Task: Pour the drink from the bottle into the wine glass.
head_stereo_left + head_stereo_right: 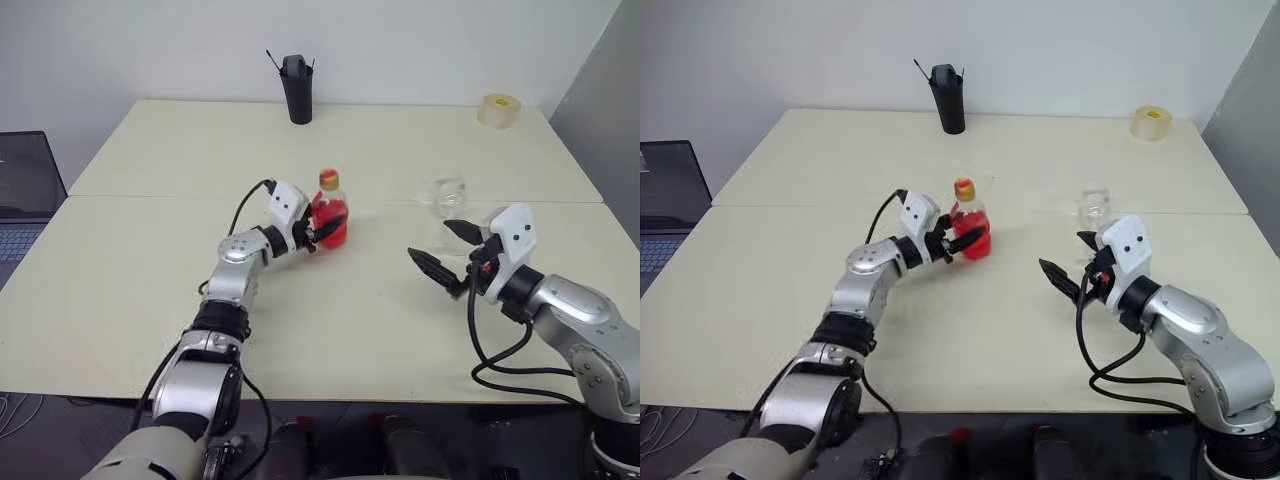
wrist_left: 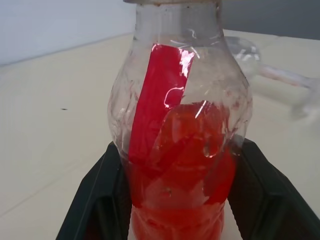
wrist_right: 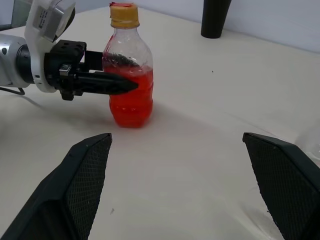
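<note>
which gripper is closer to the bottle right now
Left. The left gripper is closed around the bottle at its body; the right gripper hangs open off to its side, near the wine glass.

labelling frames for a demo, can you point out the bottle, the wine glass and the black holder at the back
bottle [image 1: 330, 222], left eye view, on its red-filled body.
wine glass [image 1: 449, 197], left eye view, on its clear bowl.
black holder [image 1: 951, 103], right eye view, on its dark side wall.

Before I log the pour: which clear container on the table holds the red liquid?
The small clear plastic bottle with the yellow cap, gripped by the left gripper. The clear stemmed wine glass is empty.
</note>
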